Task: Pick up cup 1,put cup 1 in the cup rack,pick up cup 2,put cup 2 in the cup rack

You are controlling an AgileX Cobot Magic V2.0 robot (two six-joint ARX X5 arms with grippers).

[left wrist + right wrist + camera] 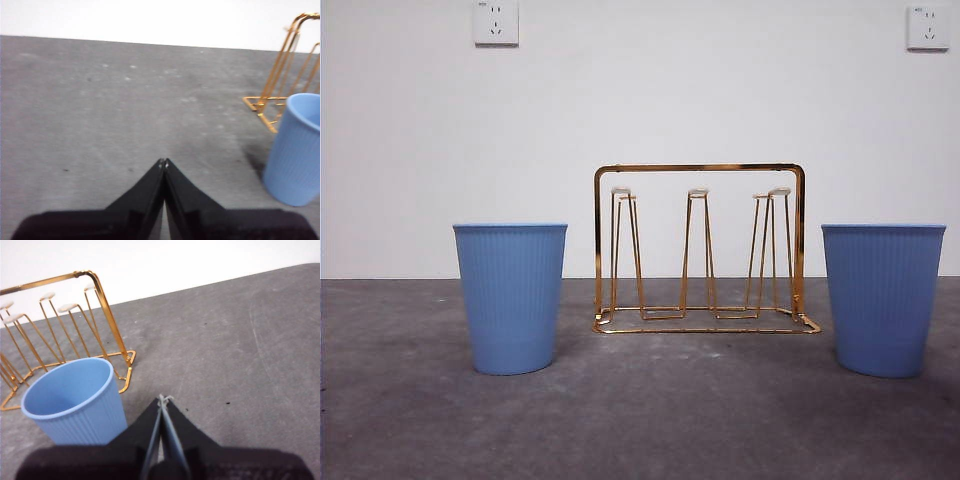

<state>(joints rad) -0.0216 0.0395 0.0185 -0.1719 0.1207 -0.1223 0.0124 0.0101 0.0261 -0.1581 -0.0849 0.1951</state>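
Two blue ribbed cups stand upright on the grey table, one (511, 297) left of the cup rack (700, 250) and one (883, 298) right of it. The gold wire cup rack stands in the middle with nothing on its pale-tipped prongs. My left gripper (164, 162) is shut and holds nothing; the left cup (296, 149) and a corner of the rack (280, 75) show off to its side. My right gripper (162, 399) is shut too, close beside the right cup (75, 400), with the rack (65, 325) behind that cup. Neither arm appears in the front view.
A white wall with two power sockets (496, 22) (928, 27) rises behind the table. The grey tabletop (640, 420) stretches in front of the cups and rack.
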